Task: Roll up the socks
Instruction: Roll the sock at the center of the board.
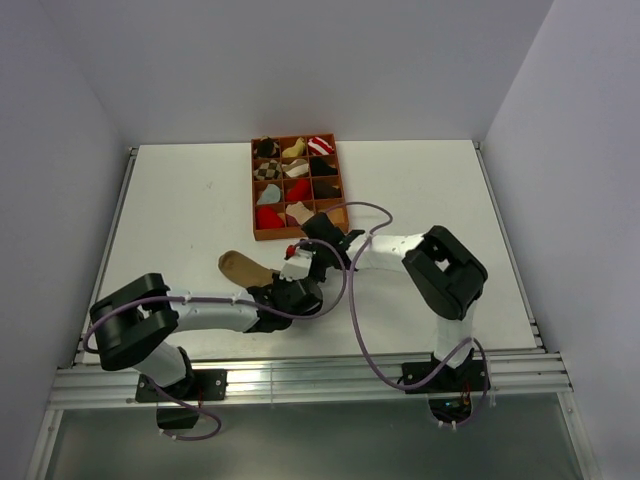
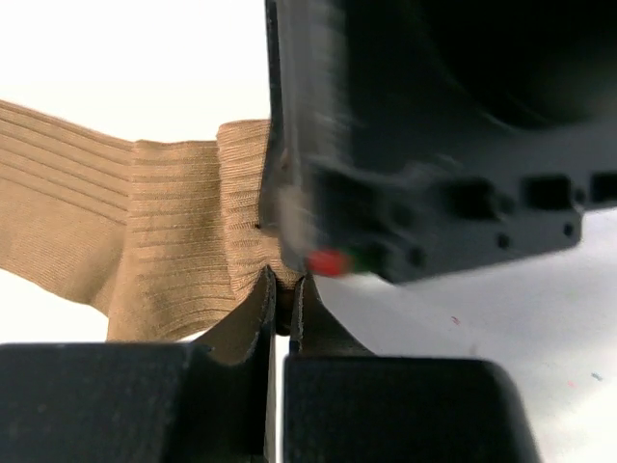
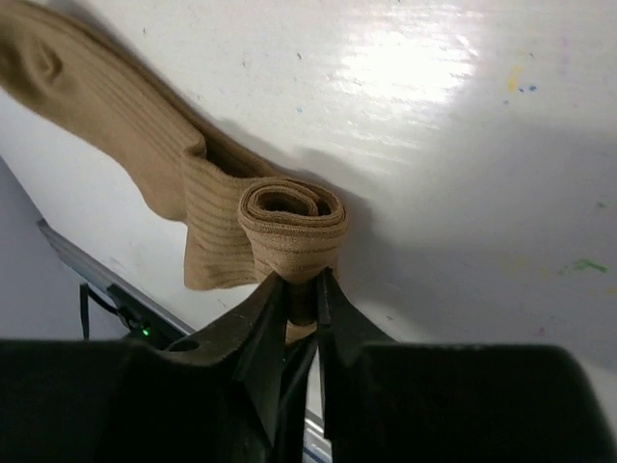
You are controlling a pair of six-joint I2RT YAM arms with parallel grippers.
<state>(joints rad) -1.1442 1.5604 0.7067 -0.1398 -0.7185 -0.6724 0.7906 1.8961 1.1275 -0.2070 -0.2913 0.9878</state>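
Left gripper is clamped shut, its fingertips pinching the ribbed edge of the brown sock, which fans out flat ahead of it and off to its left. Right gripper sits directly in front of the left one, nearly touching it. Its jaws stand almost together, nipping the lower edge of a tight coil of the same sock. The unrolled length trails from that coil up and away to the right gripper's left, lying on the table.

Judged from this, the rolling step is midway: one end is wound into a neat coil and the rest is not. The next move likely calls for the right gripper to turn the coil further along the flat part while the left keeps the fabric taut and pinned. Slack or a loosened pinch would let the coil spring open.

Beyond both grippers, well apart from the sock, stands the compartment tray holding small bundles.

No brand, label or writing can be read. A small red light and a green one show on the right gripper's housing.
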